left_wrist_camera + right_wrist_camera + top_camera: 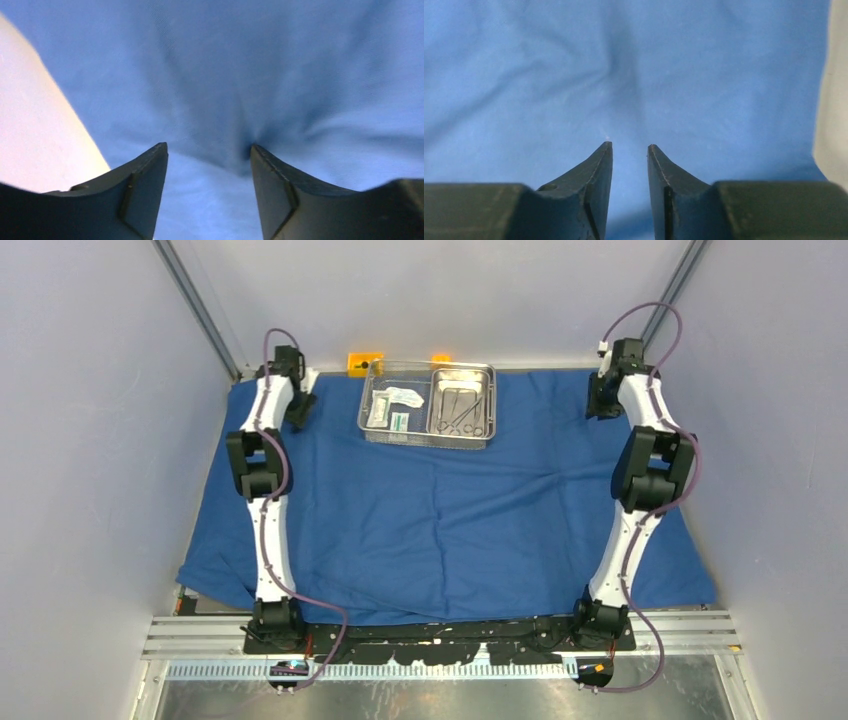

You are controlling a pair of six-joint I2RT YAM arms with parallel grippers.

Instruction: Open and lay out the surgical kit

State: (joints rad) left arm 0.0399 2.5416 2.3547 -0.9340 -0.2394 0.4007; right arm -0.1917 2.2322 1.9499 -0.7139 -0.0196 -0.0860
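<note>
While the blue cloth wrap (450,530) lies spread, left pincer (207,146) released, right pincer (629,145) narrowly parted

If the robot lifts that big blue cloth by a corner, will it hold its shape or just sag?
Probably sag: the blue cloth lies in soft wrinkles, so it looks floppy. Pulling it would likely bunch it, and might tug the mesh basket resting on its far edge.

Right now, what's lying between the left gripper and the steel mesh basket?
Only bare blue cloth. In the top view, nothing else sits between the left gripper and the mesh basket.
</note>
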